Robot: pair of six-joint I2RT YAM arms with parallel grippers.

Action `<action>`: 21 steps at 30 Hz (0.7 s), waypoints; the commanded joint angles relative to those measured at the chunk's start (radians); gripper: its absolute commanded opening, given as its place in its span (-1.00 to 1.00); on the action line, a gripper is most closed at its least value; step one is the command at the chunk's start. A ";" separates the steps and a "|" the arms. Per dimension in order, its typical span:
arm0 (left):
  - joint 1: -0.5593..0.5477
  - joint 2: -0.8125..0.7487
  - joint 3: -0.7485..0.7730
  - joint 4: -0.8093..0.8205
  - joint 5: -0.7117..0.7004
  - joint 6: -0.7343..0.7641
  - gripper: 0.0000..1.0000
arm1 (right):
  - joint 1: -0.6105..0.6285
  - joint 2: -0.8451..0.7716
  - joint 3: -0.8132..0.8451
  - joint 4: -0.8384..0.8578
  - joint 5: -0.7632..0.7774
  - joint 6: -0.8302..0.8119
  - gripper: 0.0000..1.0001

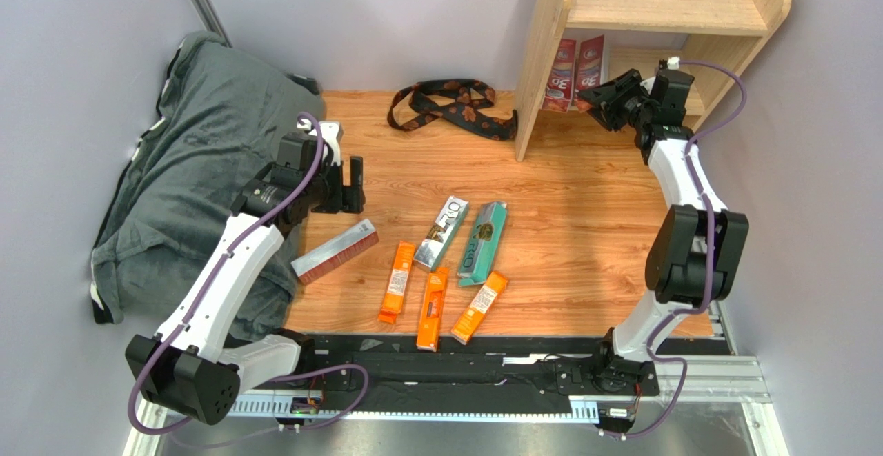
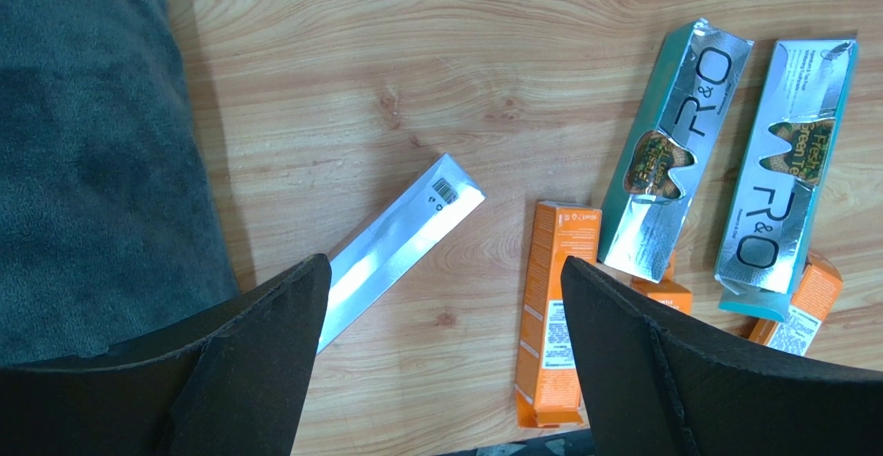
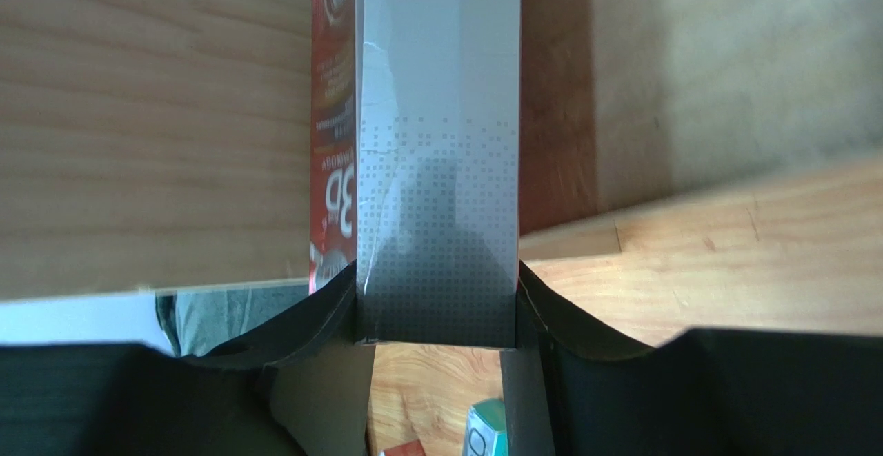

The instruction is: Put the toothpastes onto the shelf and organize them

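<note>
In the top view my right gripper reaches into the lower tier of the wooden shelf. It is shut on an upright dark red toothpaste box beside another red one. The right wrist view shows my right gripper clamping the box's grey side, with the neighbouring "3D" box to its left. On the table lie a dark red box, a silver-white box, a teal box and three orange boxes. My left gripper hovers open above the table, holding nothing.
A dark grey cloth is heaped along the table's left side, under my left arm. A black-and-brown strap lies at the back, left of the shelf's side panel. Grey walls close in on three sides. A black rail runs along the near edge.
</note>
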 commanded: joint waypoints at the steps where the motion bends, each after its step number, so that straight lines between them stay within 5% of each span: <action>1: -0.001 -0.031 -0.006 0.017 0.004 0.026 0.82 | -0.003 0.072 0.097 0.085 -0.078 0.057 -0.37; 21: -0.001 -0.020 -0.007 0.017 0.025 0.021 0.82 | -0.057 0.172 0.180 0.009 -0.437 -0.025 -0.42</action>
